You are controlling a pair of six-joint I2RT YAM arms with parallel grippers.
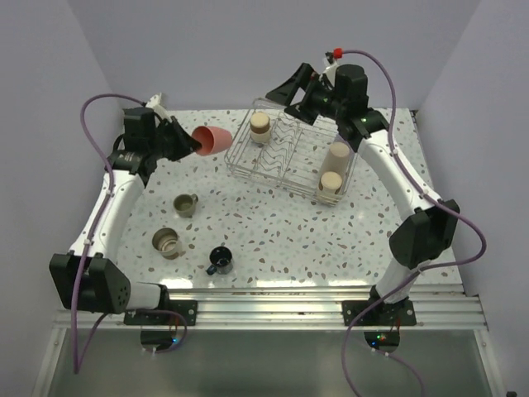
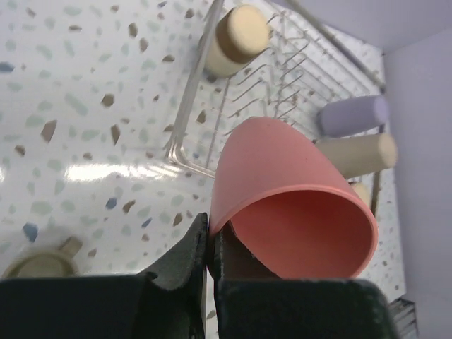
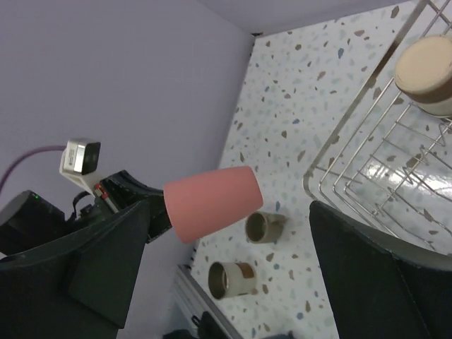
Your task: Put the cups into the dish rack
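- My left gripper [image 2: 208,247] is clamped on the rim of the coral-pink plastic tumbler [image 2: 282,191], held sideways above the table [image 1: 273,231].
- The silvery wire dish rack [image 1: 285,145] sits just beside it. Next, I judge, comes handing the tumbler over to my right gripper.
- My right gripper [image 1: 288,93] hangs spread over the rack.

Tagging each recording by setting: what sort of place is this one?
Likely a lab test booth, not a real kitchen: plain walls box in a speckled table, two arms are bolted to a metal rail, and a rack and cups are set out.
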